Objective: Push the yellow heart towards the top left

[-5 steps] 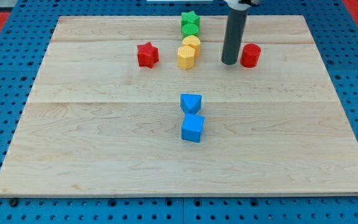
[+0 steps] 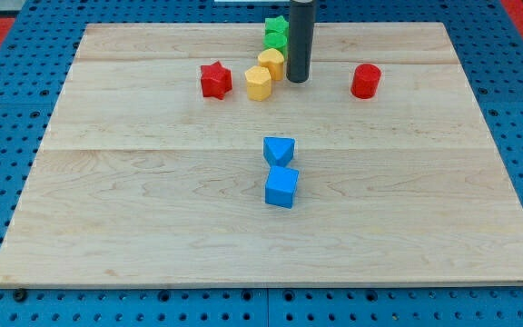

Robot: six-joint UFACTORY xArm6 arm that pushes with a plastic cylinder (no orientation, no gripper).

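Where the dark rod meets the board, my tip (image 2: 298,79) presses against the right side of the yellow heart (image 2: 272,63); being a bare rod, it holds nothing. The heart sits near the view's top centre, touching the yellow hexagonal block (image 2: 259,83) at its lower left. Green blocks (image 2: 275,32) stand just behind, partly hidden by the rod. A red star (image 2: 215,79) lies left, a red cylinder (image 2: 365,80) right. A blue triangular block (image 2: 279,150) and a blue cube (image 2: 281,187) sit mid-board on the wooden table (image 2: 107,200).

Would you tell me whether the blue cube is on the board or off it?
On the board: the blue cube sits on the wooden board near its middle, just below the blue triangular block.
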